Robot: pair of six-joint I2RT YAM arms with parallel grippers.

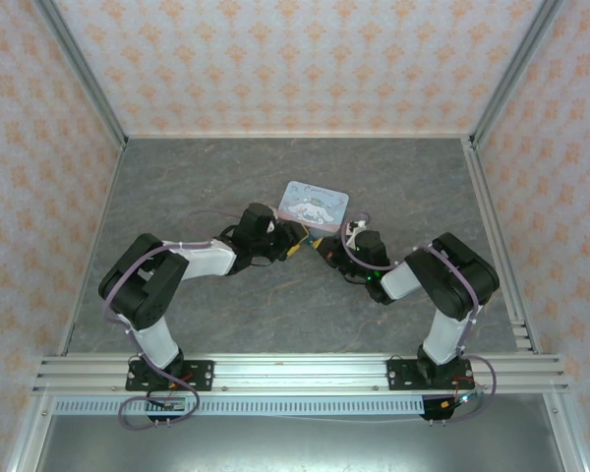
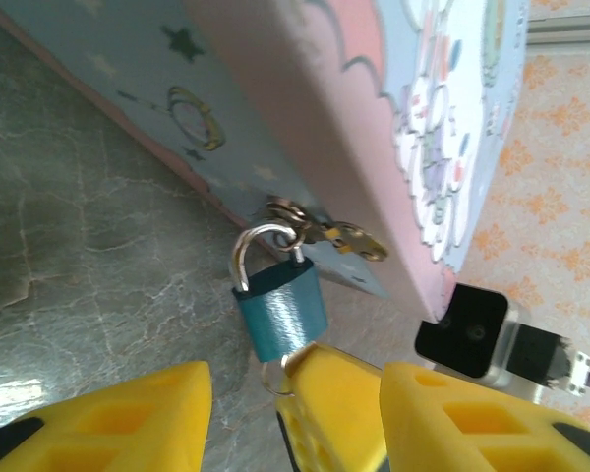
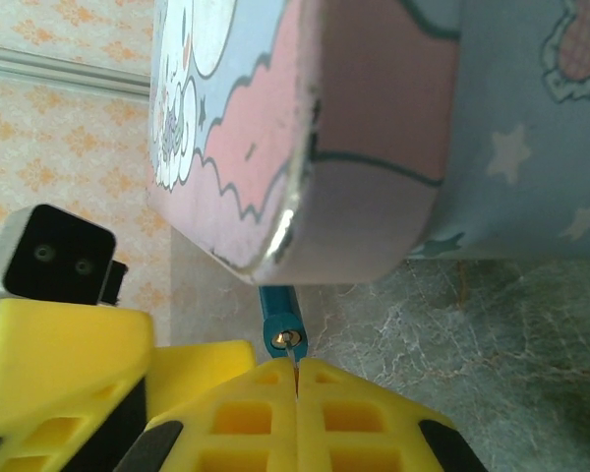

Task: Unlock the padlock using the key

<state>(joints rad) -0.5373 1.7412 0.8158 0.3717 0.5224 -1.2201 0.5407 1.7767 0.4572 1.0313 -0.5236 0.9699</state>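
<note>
Bench (image 1: 177, 177): the tin (image 1: 315, 204) sits about mid-bench, slightly toward the far edge. Both arms meet at its near side.

Left tool (image 1: 292, 248): open. In the left wrist view its pads stand wide on either side and touch nothing.

Right tool (image 3: 297, 366): closed, pads pinched on the key (image 2: 274, 375) and aimed nearly level at the keyhole end of the lock.

Padlock (image 2: 280, 310): hangs off the tin's near side. Its shackle (image 2: 259, 246) is closed and runs through the hasp (image 2: 293, 218). The body is free and the bottom faces the right tool. Key tip is at the keyhole, but I cannot tell how deep it has gone in.

Risks, my read:
- The body is unbraced. Torque on the key will probably swing or spin the lock on the hasp instead of turning the cylinder.
- If the key is only partly seated, a twist could cam it out, or it could slip between the pads, since the grip area is thin.
- The tin looks light. A push from the right tool could shove or tip it and take the lock out of line.
- The tools are crowded together. If the left tool closes on the body now, it could hit the right tool's fingers.
</note>
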